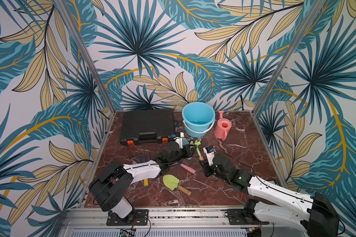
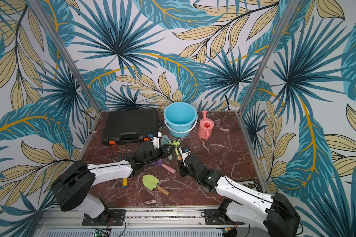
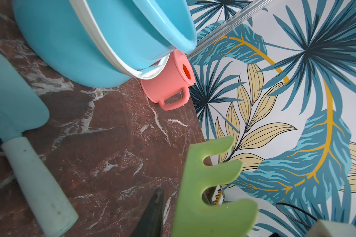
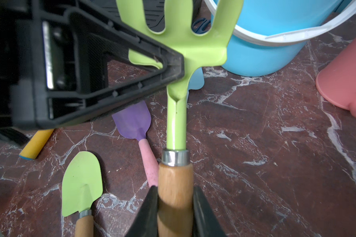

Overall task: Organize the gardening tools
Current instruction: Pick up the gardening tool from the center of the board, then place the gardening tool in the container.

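A green rake point(image 1: 198, 147) with a wooden handle hangs above the table's middle, held at both ends. My right gripper point(image 4: 175, 190) is shut on its handle. My left gripper point(image 3: 193, 205) clamps the head point(image 3: 210, 184): one finger point(image 4: 169, 67) presses where the tines join the neck, and the other is hidden behind the head. On the table lie a light blue trowel point(image 3: 12, 98), a purple scoop point(image 4: 133, 121), a green shovel point(image 1: 171, 181) and a blue fork point(image 1: 143, 159). The pink watering can point(image 1: 222, 128) stands at the back right.
A blue bucket point(image 1: 198, 119) with a white handle stands at the back centre, beside the watering can. A closed black ribbed case point(image 1: 148, 126) with orange latches fills the back left. Blue scissors point(image 1: 178, 123) lie between case and bucket.
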Action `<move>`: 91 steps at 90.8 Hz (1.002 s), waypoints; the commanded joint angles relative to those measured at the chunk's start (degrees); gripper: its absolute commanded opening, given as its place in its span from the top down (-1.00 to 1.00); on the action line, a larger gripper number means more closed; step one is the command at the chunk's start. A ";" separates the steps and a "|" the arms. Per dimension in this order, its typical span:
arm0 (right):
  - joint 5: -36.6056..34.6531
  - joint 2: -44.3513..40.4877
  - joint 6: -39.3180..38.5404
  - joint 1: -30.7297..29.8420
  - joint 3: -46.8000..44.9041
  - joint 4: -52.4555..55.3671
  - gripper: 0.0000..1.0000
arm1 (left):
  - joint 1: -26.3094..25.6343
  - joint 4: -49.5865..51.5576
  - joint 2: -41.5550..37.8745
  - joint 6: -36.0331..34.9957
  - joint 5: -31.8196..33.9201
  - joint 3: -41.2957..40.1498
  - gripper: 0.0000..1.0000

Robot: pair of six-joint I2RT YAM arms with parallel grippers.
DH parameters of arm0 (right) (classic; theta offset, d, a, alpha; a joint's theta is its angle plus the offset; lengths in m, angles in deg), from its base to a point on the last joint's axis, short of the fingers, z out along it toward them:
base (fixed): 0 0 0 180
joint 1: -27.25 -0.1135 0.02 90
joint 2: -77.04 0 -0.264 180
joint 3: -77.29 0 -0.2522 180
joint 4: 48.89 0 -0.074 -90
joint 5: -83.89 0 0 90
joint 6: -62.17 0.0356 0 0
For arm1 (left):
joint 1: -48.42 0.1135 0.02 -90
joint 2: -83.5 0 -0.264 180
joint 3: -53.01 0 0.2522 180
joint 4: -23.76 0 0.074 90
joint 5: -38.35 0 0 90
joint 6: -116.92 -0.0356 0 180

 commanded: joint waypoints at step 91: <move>-15.27 -12.48 4.95 -0.28 -3.07 3.80 -0.99 | 8.53 21.74 4.64 -34.57 13.43 45.38 1.00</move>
